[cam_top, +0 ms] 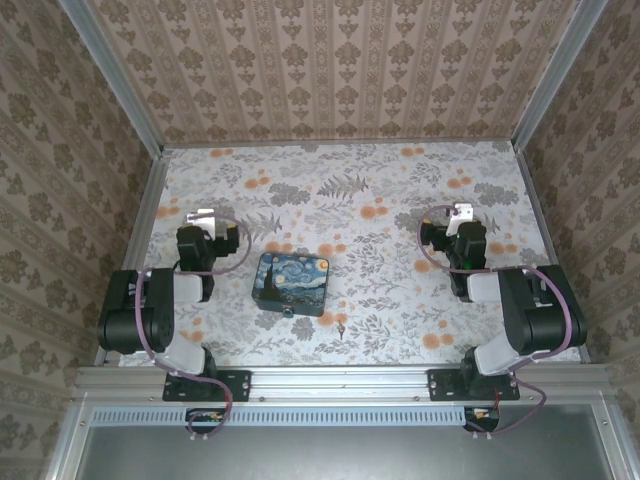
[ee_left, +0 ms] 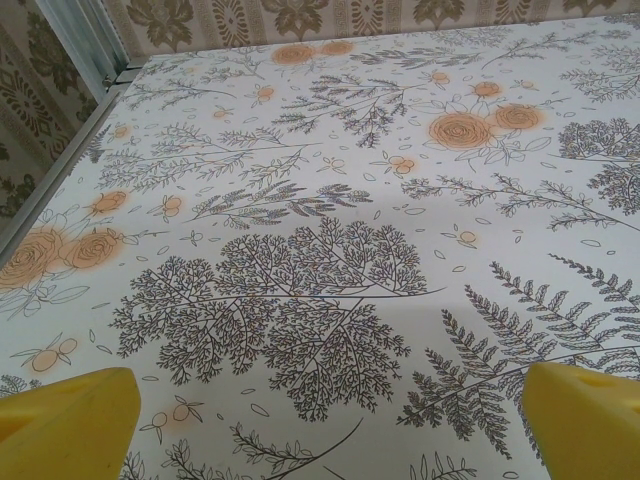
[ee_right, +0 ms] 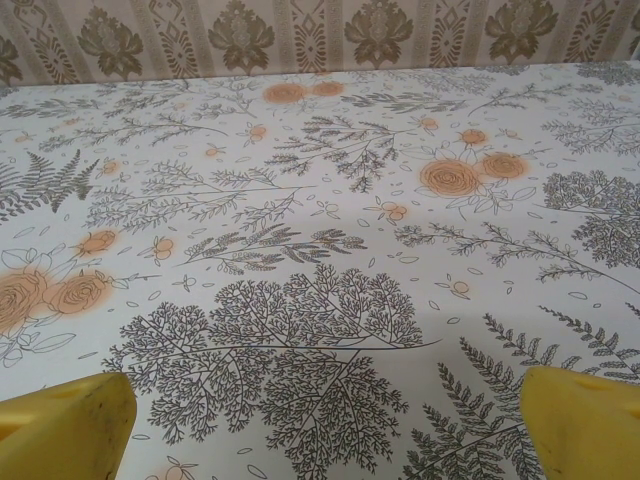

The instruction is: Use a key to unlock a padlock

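Left gripper [cam_top: 204, 214], top view: sitting low over the left side of the white floral-printed table [cam_top: 400, 300], pointing toward the back wall, gaping wide, gripping nothing.
Right gripper [cam_top: 460, 212], top view: sitting likewise over the right side, pointing toward the back wall, gaping wide, gripping nothing.
Blue-and-yellow swirl-painted square tin box [cam_top: 292, 280], top view: lying flat between the two arms, nearer the left one, well apart from both grippers.
Tiny dark metal padlock [cam_top: 290, 310], top view: sitting at the near edge of the tin box, touching it; too small for telling how the shackle is standing.
Thin dark metallic key [cam_top: 341, 327], top view: lying on the table just right of the box's near corner, near the padlock yet apart from it, well apart from both grippers.
Purple cables [cam_top: 150, 310], top view: looping along both black arms.
Left gripper [ee_left: 320, 440], left wrist view: showing yellow fingertips [ee_left: 70, 415] at the two bottom corners, standing far apart, clasping nothing, hovering over grey fern and orange rose print.
Aluminium frame post [ee_left: 85, 45], left wrist view: rising at the table's far left corner.
Right gripper [ee_right: 320, 440], right wrist view: showing yellow fingertips [ee_right: 65, 425] at the two bottom corners, spread wide, clasping nothing, facing the beige damask-papered wall [ee_right: 300, 35] across bare printed table.
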Controlling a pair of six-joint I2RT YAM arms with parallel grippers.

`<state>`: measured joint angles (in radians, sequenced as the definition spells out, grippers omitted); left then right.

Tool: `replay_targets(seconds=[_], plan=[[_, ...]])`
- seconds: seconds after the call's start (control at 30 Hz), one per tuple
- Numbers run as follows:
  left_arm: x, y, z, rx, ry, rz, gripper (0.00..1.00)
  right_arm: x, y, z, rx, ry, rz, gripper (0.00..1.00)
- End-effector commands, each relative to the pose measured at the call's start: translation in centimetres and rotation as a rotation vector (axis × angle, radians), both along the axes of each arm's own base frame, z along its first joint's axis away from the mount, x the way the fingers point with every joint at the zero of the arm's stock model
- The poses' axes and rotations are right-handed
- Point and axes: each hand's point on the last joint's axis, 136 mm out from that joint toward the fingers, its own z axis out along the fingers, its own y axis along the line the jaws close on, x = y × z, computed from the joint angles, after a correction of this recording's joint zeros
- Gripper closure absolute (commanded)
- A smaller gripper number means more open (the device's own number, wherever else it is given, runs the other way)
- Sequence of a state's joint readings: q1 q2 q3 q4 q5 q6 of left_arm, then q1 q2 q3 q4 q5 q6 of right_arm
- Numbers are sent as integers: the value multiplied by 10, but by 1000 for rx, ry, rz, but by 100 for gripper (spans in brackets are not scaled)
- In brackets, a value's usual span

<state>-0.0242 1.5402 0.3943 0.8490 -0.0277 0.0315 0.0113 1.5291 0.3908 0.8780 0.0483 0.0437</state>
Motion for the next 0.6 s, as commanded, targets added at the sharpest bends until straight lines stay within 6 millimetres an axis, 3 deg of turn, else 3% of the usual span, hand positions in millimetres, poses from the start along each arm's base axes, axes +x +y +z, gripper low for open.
replay_targets(seconds=[0.0,0.13,0.43,0.57], plan=[[5,1,6,6,-13,-12,0,3,-1,1,9,3,15,1],[4,1,7,4,-19,-14,0,2,-3,6,26,-19,11,1],[-2,23,26,5,-24,125,0,-2,-17,51,48,14,-70,1],[-4,28,40,2,11,158,0,-7,-18,64,174,13,-100,0]])
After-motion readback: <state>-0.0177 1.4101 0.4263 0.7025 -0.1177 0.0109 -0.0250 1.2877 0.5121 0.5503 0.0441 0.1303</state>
